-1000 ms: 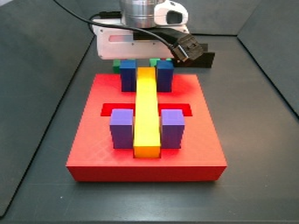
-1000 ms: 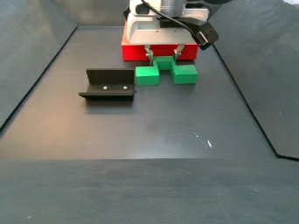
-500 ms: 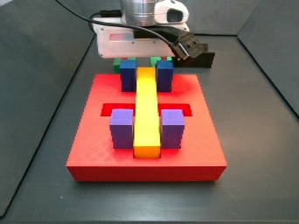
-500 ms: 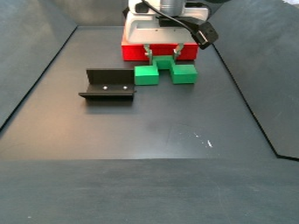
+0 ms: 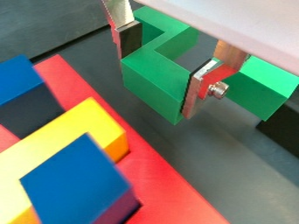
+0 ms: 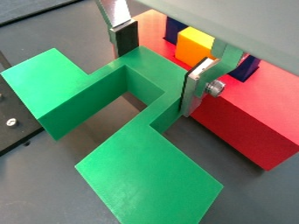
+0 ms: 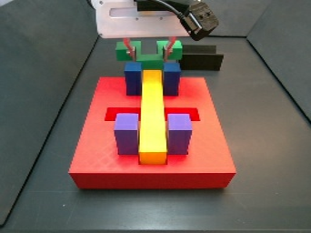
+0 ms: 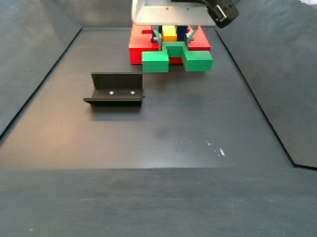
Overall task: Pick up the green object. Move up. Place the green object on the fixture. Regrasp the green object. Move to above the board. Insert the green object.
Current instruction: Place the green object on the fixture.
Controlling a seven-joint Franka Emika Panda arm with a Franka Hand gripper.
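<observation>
The gripper (image 6: 158,59) has silver fingers (image 6: 200,83) with dark pads, closed on the plain green object (image 6: 117,114). Behind it the board (image 7: 152,162) is red, bearing a yellow bar (image 7: 152,114), blue blocks (image 7: 133,77) and purple blocks (image 7: 126,133). The fixture (image 8: 114,90) is black on dark grey floor.

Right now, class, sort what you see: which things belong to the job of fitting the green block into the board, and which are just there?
Belong to the job:
green block, lifted, held by the gripper
fixture, on the floor
red board

Just there:
yellow bar
blue blocks
purple blocks
</observation>
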